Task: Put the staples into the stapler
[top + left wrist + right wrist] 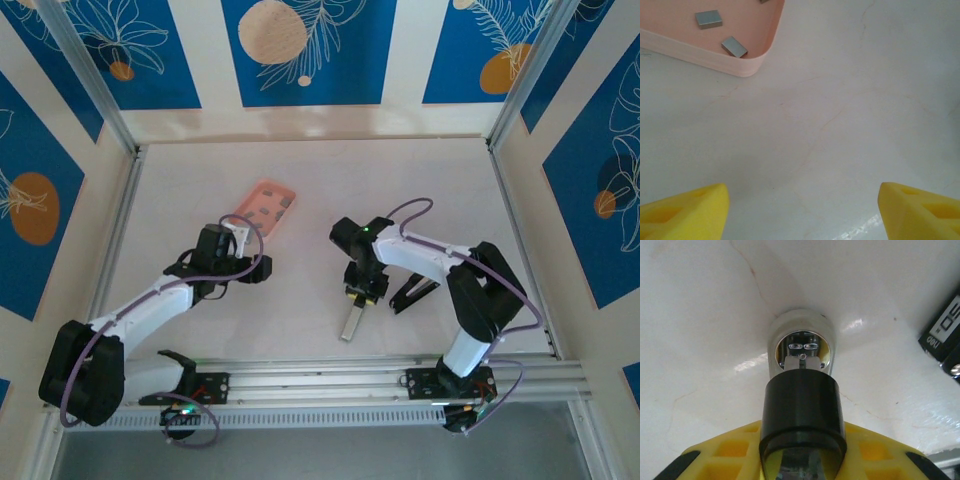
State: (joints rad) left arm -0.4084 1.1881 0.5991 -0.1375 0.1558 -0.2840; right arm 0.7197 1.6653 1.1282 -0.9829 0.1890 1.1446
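The stapler [802, 405] stands between my right gripper's yellow fingers [725, 455], black top arm toward the camera and silver-white end [790, 322] on the table. My right gripper [802, 445] is shut on it. From above, the right gripper [363, 291] sits at mid-table, and the stapler's silver bar [350, 324] sticks out toward the near edge. Staples [708, 19] lie in the salmon-pink tray [747, 67]. My left gripper [802, 197] hovers open over bare table just short of the tray's corner, with nothing between its fingers. Seen from overhead, the left gripper [243, 232] is beside the tray [268, 206].
A black object with white print [942, 327] lies on the table just right of the stapler; from above, that black object [412, 292] is next to the right arm. Metal rails run along the table's sides and near edge [320, 380].
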